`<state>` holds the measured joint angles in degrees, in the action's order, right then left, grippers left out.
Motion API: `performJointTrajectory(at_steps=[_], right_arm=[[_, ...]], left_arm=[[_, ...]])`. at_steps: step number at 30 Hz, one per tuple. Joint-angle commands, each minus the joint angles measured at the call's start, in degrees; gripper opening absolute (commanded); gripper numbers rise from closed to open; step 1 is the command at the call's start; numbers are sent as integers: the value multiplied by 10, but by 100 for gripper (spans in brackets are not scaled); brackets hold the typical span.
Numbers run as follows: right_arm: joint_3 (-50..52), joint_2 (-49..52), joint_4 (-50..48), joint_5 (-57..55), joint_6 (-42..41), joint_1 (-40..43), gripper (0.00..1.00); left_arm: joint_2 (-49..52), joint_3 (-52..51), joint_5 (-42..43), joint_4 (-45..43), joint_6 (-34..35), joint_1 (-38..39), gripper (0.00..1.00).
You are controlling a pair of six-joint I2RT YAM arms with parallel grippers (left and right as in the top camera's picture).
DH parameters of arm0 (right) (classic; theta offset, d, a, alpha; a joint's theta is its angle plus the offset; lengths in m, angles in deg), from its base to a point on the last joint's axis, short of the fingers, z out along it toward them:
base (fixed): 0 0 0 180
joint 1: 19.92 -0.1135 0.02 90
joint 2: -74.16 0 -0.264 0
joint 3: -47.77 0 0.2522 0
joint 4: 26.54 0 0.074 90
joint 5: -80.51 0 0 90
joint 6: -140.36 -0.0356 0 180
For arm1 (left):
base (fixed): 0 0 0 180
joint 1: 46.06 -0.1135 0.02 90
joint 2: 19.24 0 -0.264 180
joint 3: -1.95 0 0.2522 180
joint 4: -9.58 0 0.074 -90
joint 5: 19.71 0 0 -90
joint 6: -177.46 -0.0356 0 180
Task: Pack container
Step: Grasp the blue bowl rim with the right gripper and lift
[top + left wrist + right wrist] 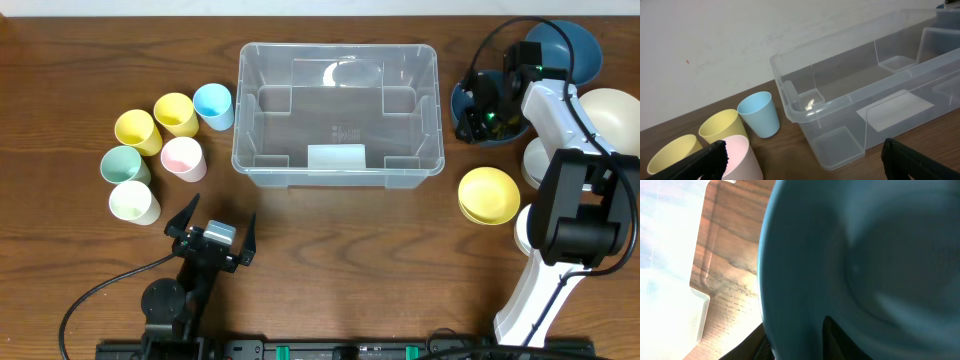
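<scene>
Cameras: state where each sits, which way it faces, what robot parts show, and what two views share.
Overhead: fixed above the table, looking straight down on the container, cups and bowls; left arm and right arm show.
Left wrist: low, facing the container's corner and cups; own fingertips, spread wide, at bottom corners.
Right wrist: close against a dark blue bowl; both own fingers at bottom.
Shared: overhead and left wrist both show the light blue cup.

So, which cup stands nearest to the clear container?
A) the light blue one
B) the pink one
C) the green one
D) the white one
A: in the overhead view the light blue cup stands right beside the left wall of the container, almost touching it.
</scene>
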<state>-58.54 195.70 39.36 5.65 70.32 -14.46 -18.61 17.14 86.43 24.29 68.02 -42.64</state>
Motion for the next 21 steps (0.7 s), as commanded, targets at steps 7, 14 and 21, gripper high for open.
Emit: performJointTrajectory(at_steps=[7, 14, 21], right_arm=[[4, 7, -27, -29, -9, -1, 2], [3, 7, -49, -29, -16, 0, 2], [-3, 7, -56, -29, -22, -1, 1]], left_arm=[[-3, -12, 6, 18, 5, -3, 98], [-3, -12, 6, 18, 5, -3, 98], [-3, -12, 6, 18, 5, -3, 98]])
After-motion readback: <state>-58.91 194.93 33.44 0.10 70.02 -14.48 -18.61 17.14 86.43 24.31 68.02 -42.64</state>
